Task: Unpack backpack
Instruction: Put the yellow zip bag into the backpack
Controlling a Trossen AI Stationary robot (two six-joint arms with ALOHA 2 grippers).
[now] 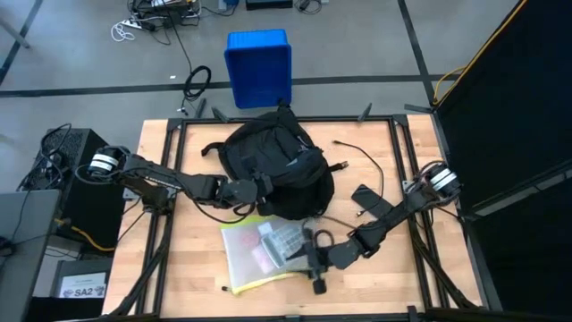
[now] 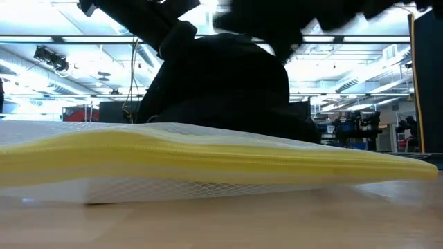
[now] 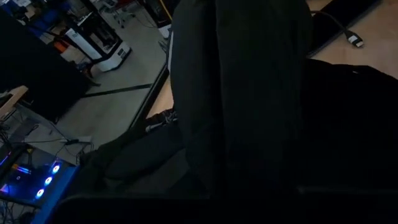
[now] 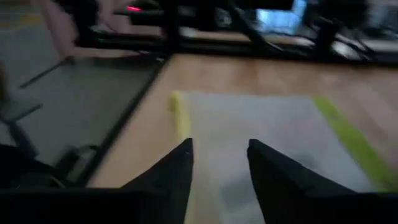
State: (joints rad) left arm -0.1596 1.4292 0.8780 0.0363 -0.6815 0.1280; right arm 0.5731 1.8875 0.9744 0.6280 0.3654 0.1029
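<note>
A: Where is the backpack (image 1: 273,165)?
B: There is one, black, lying on the far half of the table (image 1: 188,277), about in the middle.

A: And the grippers?
B: Two. The left gripper (image 1: 259,186) is at the near left edge of the backpack, clenched on black fabric of it. The right gripper (image 4: 219,163) is over the pouch (image 1: 259,255), with its fingers (image 4: 177,168) apart and nothing between them.

A: What else is there?
B: One mesh pouch with yellow edges, flat on the table just in front of the backpack. One thin black cable (image 1: 362,156) lies to the right of the backpack. One blue bin (image 1: 258,67) stands on the floor behind the table.

A: Is something in the way?
B: In the low view the pouch (image 2: 208,162) hides the bottom of the backpack (image 2: 221,90).
</note>
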